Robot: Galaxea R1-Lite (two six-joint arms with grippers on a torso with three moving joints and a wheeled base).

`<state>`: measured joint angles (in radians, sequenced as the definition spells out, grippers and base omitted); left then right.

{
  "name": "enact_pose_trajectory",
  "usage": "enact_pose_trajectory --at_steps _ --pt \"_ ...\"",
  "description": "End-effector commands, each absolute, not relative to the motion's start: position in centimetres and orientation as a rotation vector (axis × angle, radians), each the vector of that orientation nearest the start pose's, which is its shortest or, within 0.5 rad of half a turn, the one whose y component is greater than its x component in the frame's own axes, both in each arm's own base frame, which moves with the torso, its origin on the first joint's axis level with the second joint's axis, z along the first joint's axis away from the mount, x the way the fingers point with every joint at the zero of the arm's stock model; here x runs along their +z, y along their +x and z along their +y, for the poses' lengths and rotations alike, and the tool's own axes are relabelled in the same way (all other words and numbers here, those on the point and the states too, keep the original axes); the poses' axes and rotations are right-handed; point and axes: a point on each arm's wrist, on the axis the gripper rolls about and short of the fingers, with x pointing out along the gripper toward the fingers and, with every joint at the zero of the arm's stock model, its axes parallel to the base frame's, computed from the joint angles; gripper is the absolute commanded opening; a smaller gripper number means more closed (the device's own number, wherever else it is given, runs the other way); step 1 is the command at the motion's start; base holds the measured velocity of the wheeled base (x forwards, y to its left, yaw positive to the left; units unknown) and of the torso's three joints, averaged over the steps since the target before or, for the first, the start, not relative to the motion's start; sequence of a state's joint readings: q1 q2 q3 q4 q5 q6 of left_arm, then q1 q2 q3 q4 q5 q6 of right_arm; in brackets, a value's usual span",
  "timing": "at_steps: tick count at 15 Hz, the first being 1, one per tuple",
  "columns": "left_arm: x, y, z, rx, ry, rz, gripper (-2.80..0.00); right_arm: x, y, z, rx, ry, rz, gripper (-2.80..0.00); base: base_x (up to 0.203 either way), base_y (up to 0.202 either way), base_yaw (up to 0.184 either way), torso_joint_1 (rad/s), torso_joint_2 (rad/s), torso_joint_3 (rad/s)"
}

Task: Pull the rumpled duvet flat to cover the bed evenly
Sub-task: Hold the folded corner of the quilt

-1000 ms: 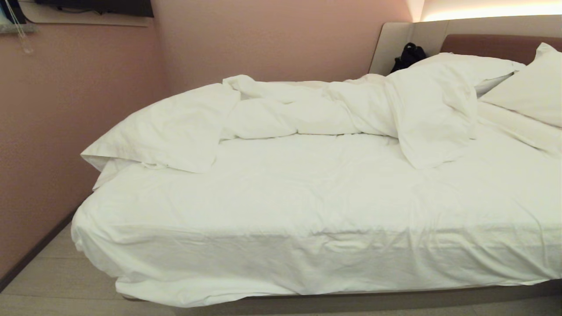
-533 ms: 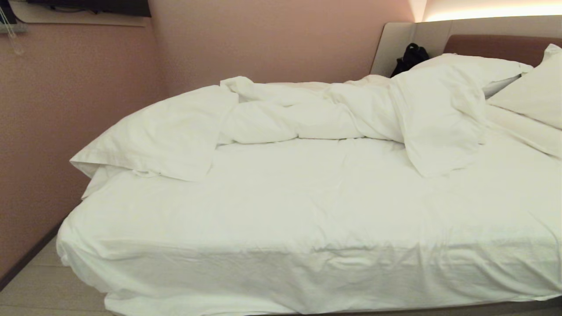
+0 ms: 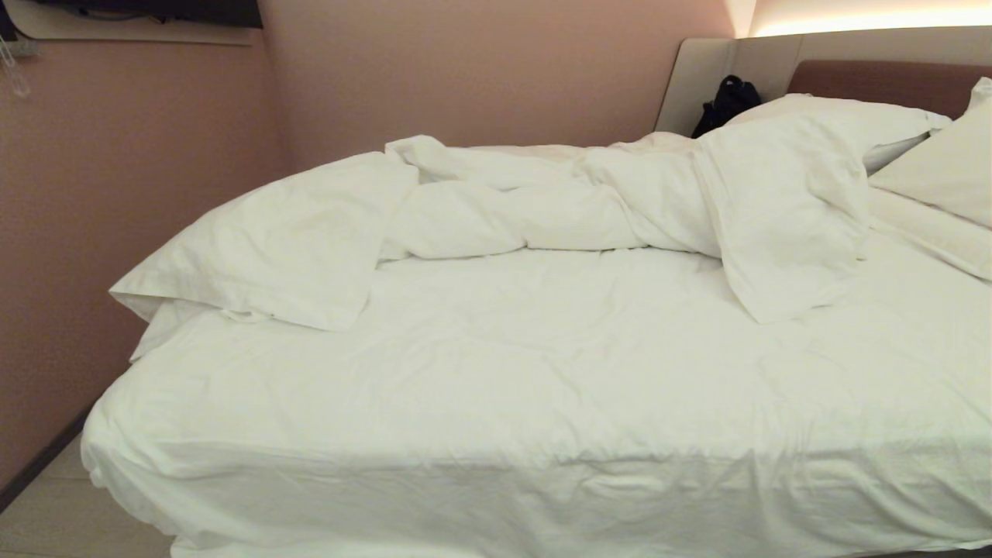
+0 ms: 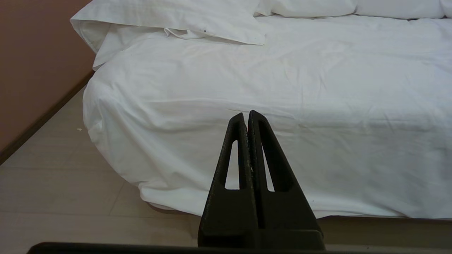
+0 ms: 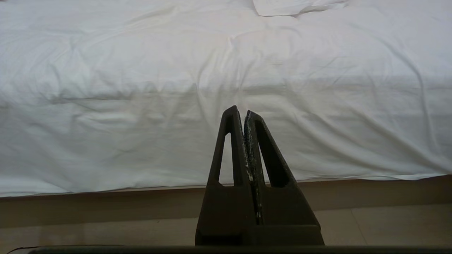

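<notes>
A white sheet [image 3: 542, 364] lies over the near side of the bed and hangs down its front edge. Along the far side the duvet is bunched in a rumpled ridge [image 3: 535, 209], with one corner folded back at the left [image 3: 263, 240] and a flap turned over at the right [image 3: 783, 225]. The bed's brown headboard [image 3: 876, 77] is at the far right, and its base [image 5: 106, 208] shows under the hanging cloth. My left gripper [image 4: 246, 114] is shut and empty, held low in front of the bed's left corner. Before the sheet's hanging side, my right gripper [image 5: 241, 111] is shut and empty too. Neither arm appears in the head view.
White pillows [image 3: 938, 163] lean at the headboard end. A black bag [image 3: 725, 101] sits by the beige surround. A pink wall [image 3: 116, 194] runs close along the bed's left end, with a narrow strip of pale floor [image 4: 53, 169] between them.
The whole head view has grown and spread outward, so the camera has come closer to the bed. The bedding itself has not moved.
</notes>
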<state>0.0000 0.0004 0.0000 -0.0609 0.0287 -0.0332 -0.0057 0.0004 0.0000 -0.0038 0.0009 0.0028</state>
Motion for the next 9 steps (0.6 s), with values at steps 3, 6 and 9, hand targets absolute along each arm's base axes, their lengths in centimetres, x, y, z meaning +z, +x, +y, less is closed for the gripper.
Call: enact_pose_trajectory --at_steps 3,6,9 --pt "8.18 -2.30 0.07 0.028 -0.033 -0.062 -2.80 7.60 -2.28 0.02 -0.005 0.003 -0.005 -2.80 0.000 0.000 0.000 0.000 0.00 0.000" --pt "8.18 -2.30 0.06 0.028 -0.029 -0.062 -2.80 7.60 -2.28 0.02 -0.005 0.003 -0.005 -2.80 0.000 0.000 0.000 0.000 0.00 0.000" --pt "8.18 -2.30 0.07 0.028 -0.030 -0.062 -2.80 7.60 -2.28 0.02 -0.005 0.003 -0.005 -2.80 0.000 0.000 0.000 0.000 0.00 0.000"
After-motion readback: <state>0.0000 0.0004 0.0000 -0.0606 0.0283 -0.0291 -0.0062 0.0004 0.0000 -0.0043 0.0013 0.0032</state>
